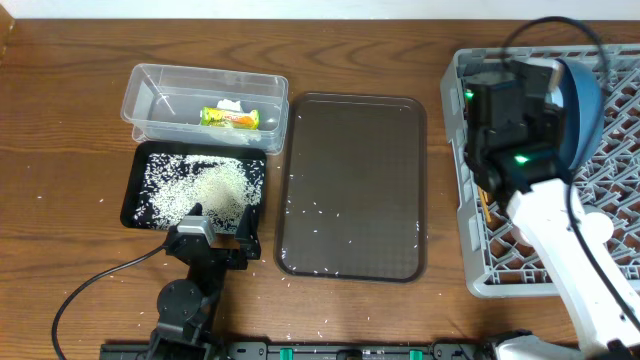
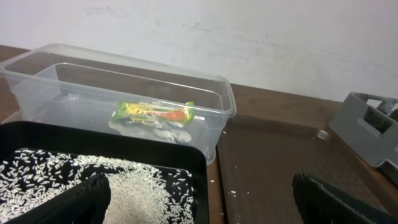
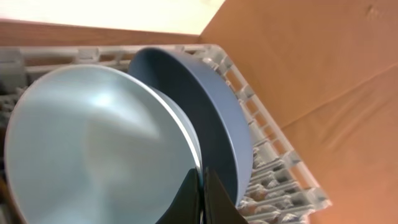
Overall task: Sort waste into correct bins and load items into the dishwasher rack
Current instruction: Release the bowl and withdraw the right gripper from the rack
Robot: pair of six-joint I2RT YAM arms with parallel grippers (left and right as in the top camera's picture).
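Pinching the bowl (image 3: 93,137) by its rim in my right end effector (image 3: 202,196), I should seat it upright beside the blue plate (image 3: 214,106) before releasing.

Left arm (image 1: 185,300) folded low, left gripper (image 2: 199,202) held level with fingers spread wide and empty; right arm (image 1: 570,250) extended forward, right gripper (image 3: 201,186) fingers pinched together on the bowl (image 3: 93,143) rim.
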